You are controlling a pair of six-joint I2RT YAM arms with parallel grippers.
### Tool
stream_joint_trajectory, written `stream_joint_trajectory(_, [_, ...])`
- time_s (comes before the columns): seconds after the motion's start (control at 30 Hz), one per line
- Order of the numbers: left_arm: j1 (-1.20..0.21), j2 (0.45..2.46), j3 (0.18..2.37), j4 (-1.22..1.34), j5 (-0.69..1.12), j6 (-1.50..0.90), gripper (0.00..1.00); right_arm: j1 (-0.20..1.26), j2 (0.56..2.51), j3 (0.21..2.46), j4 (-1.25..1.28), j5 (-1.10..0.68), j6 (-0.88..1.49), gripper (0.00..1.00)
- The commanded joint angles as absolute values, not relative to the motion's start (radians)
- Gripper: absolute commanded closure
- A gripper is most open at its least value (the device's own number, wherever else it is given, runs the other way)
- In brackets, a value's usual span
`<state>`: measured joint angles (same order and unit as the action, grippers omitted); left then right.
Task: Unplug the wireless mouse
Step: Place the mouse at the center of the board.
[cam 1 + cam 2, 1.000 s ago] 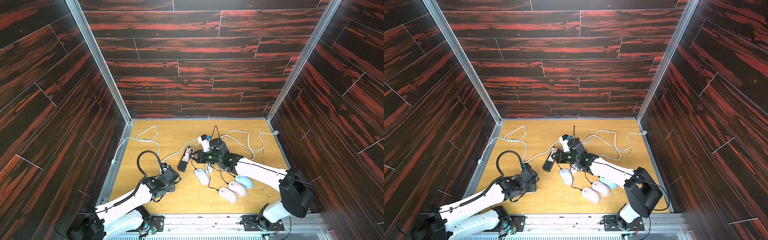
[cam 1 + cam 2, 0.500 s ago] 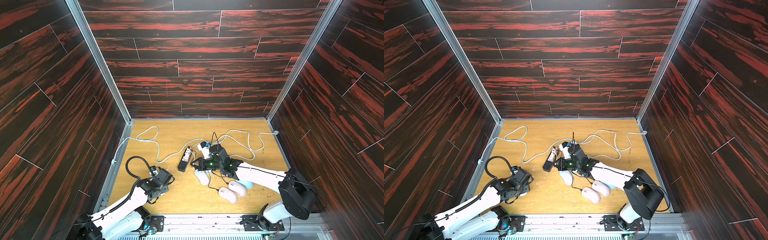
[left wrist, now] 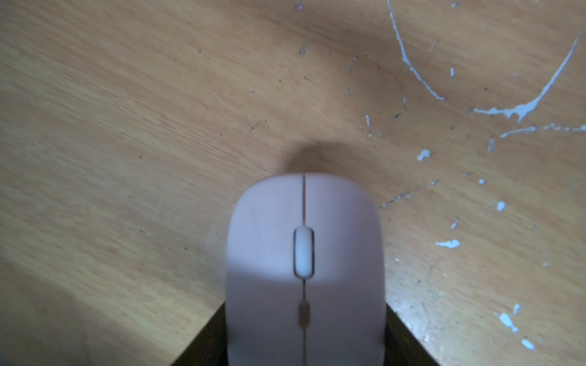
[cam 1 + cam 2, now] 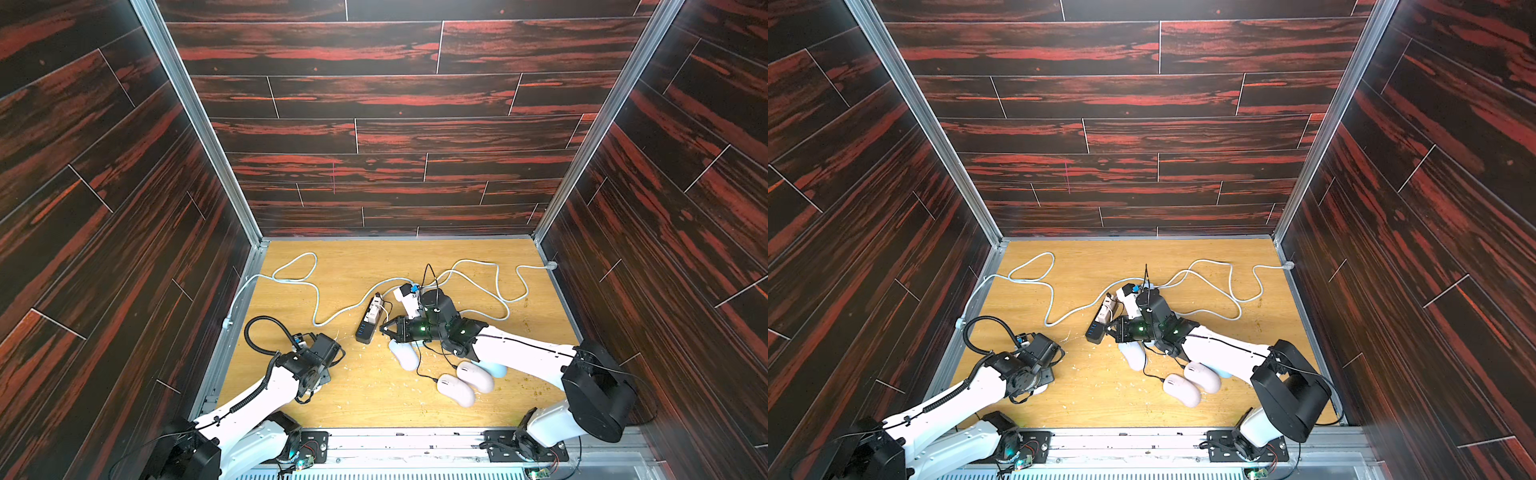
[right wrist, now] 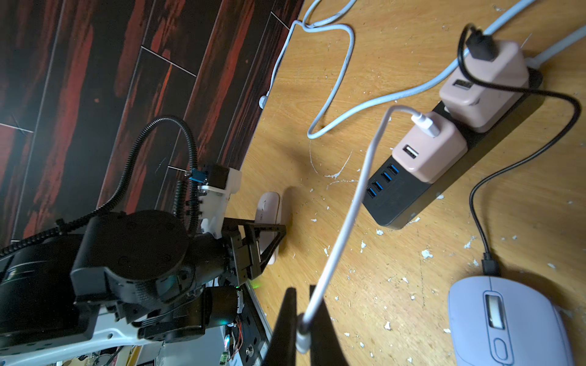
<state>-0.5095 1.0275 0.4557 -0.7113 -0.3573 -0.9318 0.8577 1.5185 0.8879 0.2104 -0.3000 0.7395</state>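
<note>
– Left wrist view puts the pink mouse (image 3: 263,253) between the jaws of the left gripper (image 3: 304,312), its front end reaching out past their tips over the wooden table (image 3: 126,126). The rear half is cut off by the frame edge.
– Are those jaws squeezing it?
– I cannot tell. Only two dark corners of them show, close against the mouse's flanks, and the shot is blurred. Whether it rests on the table or hangs just above is unclear.
– And from above?
– In both top views the left wrist hides nearly all of it.
– The cable?
– The white cable (image 5: 348,215) is apart from the mouse. The right gripper (image 5: 302,317) has its jaws pressed together on the cable's loose end; the plug sits between them, partly hidden. Beyond the tips the cable climbs to a pink charger (image 5: 428,149) on the black power strip (image 5: 406,196).
– What else is near those jaws?
– A second pink charger (image 5: 485,88) sits farther along the strip, feeding a black cable (image 5: 523,152) into a lilac mouse (image 5: 507,326) beside the right jaws, cut off at the frame edge. In a top view the right arm (image 4: 523,353) overlaps a blue mouse (image 4: 496,370), with a pair of pale pink mice (image 4: 455,390) just beside it.
</note>
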Motion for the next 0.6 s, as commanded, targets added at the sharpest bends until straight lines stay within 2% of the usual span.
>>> stream_joint_trajectory(0.0, [-0.503, 1.019, 0.48, -0.761, -0.373, -0.958, 0.17, 0.866, 1.499, 0.879, 0.221, -0.307, 0.724, 1.0])
stream_joint_trajectory(0.07, [-0.503, 1.02, 0.478, -0.762, -0.369, -0.959, 0.1, 0.866, 1.499, 0.88, 0.221, -0.307, 0.724, 1.0])
stream_joint_trajectory(0.2, [-0.504, 1.015, 0.479, -0.767, -0.373, -0.96, 0.09, 0.865, 1.499, 0.88, 0.221, -0.306, 0.724, 1.0])
stream_joint_trajectory(0.37, [-0.504, 0.956, 0.537, -0.827, -0.429, -0.95, 0.01, 0.866, 1.496, 0.885, 0.188, -0.288, 0.709, 1.0])
stream_joint_trajectory(0.57, [-0.503, 0.862, 0.575, -0.721, -0.359, -0.809, 0.0, 0.891, 1.508, 0.904, 0.058, -0.193, 0.663, 0.93])
